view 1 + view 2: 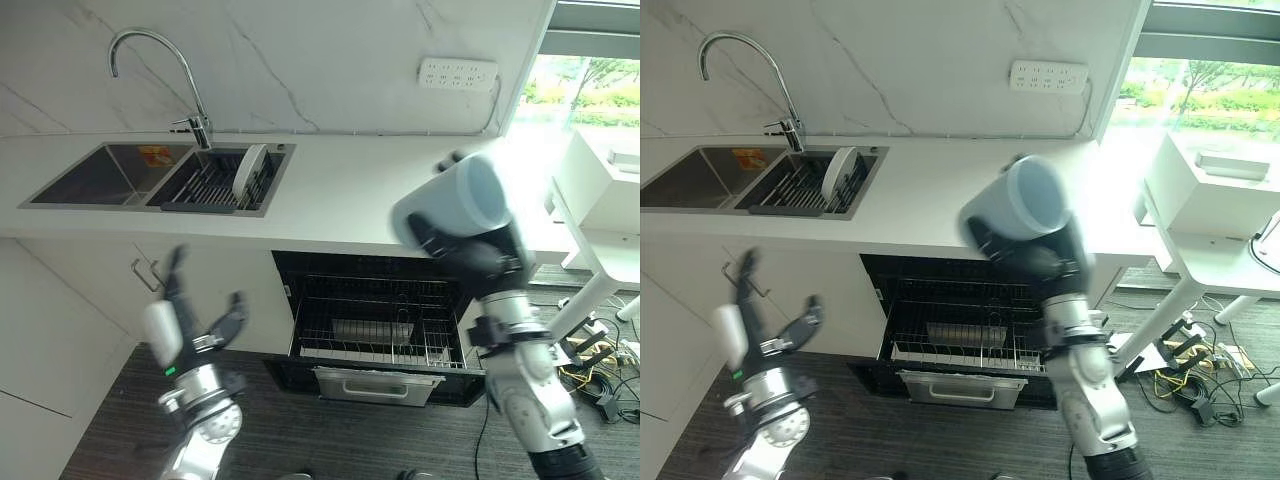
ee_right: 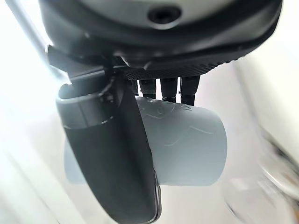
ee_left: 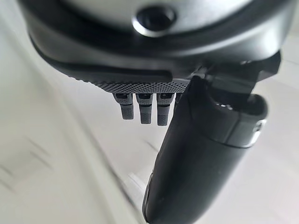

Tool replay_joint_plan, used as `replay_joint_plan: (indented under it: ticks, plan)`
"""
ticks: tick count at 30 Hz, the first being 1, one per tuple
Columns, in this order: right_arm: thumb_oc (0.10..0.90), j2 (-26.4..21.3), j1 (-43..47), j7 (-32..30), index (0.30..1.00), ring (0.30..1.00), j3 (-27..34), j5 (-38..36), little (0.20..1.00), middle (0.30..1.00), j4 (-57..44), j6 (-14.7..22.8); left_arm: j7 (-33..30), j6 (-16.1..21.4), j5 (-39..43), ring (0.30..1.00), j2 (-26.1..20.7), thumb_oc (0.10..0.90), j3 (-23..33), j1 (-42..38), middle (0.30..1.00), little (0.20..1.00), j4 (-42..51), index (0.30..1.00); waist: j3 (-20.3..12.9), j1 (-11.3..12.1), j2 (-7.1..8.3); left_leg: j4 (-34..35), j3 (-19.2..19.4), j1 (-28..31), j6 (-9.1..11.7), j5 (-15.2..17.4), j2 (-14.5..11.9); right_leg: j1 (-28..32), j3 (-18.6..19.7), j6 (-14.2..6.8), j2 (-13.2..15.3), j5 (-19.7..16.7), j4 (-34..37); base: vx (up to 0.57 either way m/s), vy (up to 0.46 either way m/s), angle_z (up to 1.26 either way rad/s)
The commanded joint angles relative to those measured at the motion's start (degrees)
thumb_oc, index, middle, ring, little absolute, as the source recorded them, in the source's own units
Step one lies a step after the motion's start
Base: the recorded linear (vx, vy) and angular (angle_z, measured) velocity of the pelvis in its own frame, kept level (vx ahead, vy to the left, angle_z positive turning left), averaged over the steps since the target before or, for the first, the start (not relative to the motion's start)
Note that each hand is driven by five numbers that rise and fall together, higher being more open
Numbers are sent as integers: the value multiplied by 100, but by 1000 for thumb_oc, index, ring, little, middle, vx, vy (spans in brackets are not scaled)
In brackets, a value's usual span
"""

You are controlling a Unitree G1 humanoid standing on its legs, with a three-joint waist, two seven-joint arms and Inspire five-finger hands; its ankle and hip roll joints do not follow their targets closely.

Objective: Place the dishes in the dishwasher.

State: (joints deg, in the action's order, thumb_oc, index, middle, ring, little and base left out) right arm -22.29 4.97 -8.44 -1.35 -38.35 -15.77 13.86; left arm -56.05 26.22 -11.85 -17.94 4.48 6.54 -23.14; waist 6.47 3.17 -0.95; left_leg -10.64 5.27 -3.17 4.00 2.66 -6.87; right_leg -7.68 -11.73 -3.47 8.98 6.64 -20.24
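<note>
The right hand is raised in front of the white countertop, its dark fingers and thumb curled round a pale blue-grey cylindrical cup, which it grips tilted with the open mouth turned up and to the right. Below and just behind that hand, the built-in black dishwasher stands open under the counter, its wire rack pulled out toward the near side. The left hand hovers low at the near left, in front of the white cabinet doors, fingers spread and straight, holding nothing. On the far left, a white round plate stands on edge in the right basin of the steel double sink, beneath a curved chrome tap.
</note>
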Motion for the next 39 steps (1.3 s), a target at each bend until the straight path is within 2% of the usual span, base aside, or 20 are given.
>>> replay_joint_plan:
  ticks: [1,3,8,10,13,15,18,21,22,24,26,27,28,29,31,33,34,36,39]
  plan:
    - [400,269,659,157,300,300,42,64,300,300,-664,564,-494,651,293,900,-334,800,-111,-497,900,900,426,900,-76,-5,200,-655,124,-42,-38,1237,79,456,-228,-354,203,595,305,13,-15,5]
    - [400,277,673,89,300,300,78,68,300,300,-683,508,-624,815,763,900,-115,800,285,-450,900,900,118,900,-99,-16,210,-655,119,-38,-39,1235,80,463,-219,-339,189,610,305,13,-8,2]
    - [400,230,762,-71,300,300,38,100,300,300,-721,389,-717,984,877,900,-24,800,474,-427,900,900,-41,900,-114,-41,205,-655,127,-42,-31,1222,66,457,-183,-309,158,621,305,0,0,0]
    - [400,215,739,-83,300,300,43,128,300,300,-714,326,-174,1178,1241,900,22,800,492,-417,900,900,240,900,-98,-35,207,-655,104,-48,-26,1217,68,454,-153,-307,145,621,305,0,0,0]
    - [400,208,729,-31,300,300,16,152,300,300,-687,263,321,1242,1387,900,-14,800,477,-417,900,900,476,900,-88,-33,205,-655,94,-52,-25,1215,69,453,-146,-306,141,623,305,0,0,0]
    - [400,163,599,238,300,300,26,171,300,300,-712,141,1193,1067,1538,900,-205,800,388,-431,900,900,1196,900,-60,-31,190,-655,75,-58,-31,1204,72,452,-142,-312,137,620,305,0,0,0]
    - [400,132,471,427,300,300,103,191,300,300,-773,61,1878,870,1613,900,-417,800,351,-410,900,900,1879,900,-23,-21,181,-655,49,-62,-40,1197,78,453,-157,-328,148,608,305,0,0,0]
    - [400,38,278,736,300,300,306,164,300,300,-787,-54,2952,521,1626,900,-872,800,396,-464,900,900,2837,900,36,-57,154,-655,24,-71,-48,1188,84,441,-164,-367,156,582,305,-11,-1,-1]
    - [400,42,276,742,300,300,310,161,300,300,-788,-55,2975,507,1647,900,-876,800,405,-457,900,900,2852,900,37,-55,157,-655,24,-70,-48,1189,84,442,-165,-367,156,581,305,0,0,0]
    - [400,18,179,865,300,300,360,163,300,300,-789,-136,3546,226,1784,900,-1085,800,405,-470,900,900,3171,900,56,-94,126,-655,29,-64,-57,1186,87,438,-144,-386,146,574,305,0,0,0]
    - [400,-17,125,903,300,300,413,125,300,300,-831,-198,3848,183,1836,900,-1222,800,417,-470,900,900,3381,900,71,-119,110,-655,43,-56,-64,1185,85,437,-135,-397,144,570,305,0,0,0]
    - [400,-70,64,969,300,300,492,76,300,300,-836,-241,4529,-14,1922,900,-1420,800,368,-491,900,900,3701,900,91,-163,78,-655,64,-54,-64,1182,73,430,-124,-416,143,566,305,0,0,0]
    - [400,-77,53,975,300,300,505,71,300,300,-845,-248,4707,-86,1955,900,-1447,800,345,-500,900,900,3755,900,97,-172,72,-655,67,-56,-63,1181,72,427,-120,-420,141,563,305,0,0,0]
    - [400,-120,27,999,300,300,549,46,300,300,-873,-275,5133,-315,2033,900,-1581,800,292,-528,900,900,3922,900,112,-206,41,-655,81,-59,-63,1173,68,414,-104,-433,138,551,305,0,0,0]
    - [400,-151,6,1029,300,300,585,32,300,300,-872,-273,5518,-525,2026,900,-1713,800,237,-543,900,900,3999,900,124,-231,15,-655,97,-63,-63,1166,64,401,-92,-442,133,541,305,-12,12,-5]
    - [400,-243,4,1040,300,300,625,-8,300,300,-870,-292,6094,-982,1958,900,-1969,800,129,-593,900,900,4095,900,139,-280,-33,-655,121,-66,-69,1159,65,379,-62,-463,123,529,305,-6,17,-8]
    - [400,-241,2,1040,300,300,629,-9,300,300,-871,-292,6108,-1001,1965,900,-1970,800,133,-595,900,900,4105,900,140,-275,-32,-655,122,-66,-69,1159,64,378,-60,-463,123,528,305,-1,21,-7]
    - [400,-359,2,1001,300,300,673,-49,300,300,-888,-327,6739,-1517,1945,900,-2231,800,58,-613,900,900,4241,900,158,-317,-88,-655,153,-66,-72,1140,55,361,-39,-484,123,507,305,3,23,-4]
    - [400,-443,3,963,300,300,703,-78,300,300,-884,-324,7190,-1835,2004,900,-2442,800,22,-634,900,900,4318,900,169,-338,-124,-655,177,-70,-76,1132,48,344,-21,-500,121,495,305,4,17,-9]
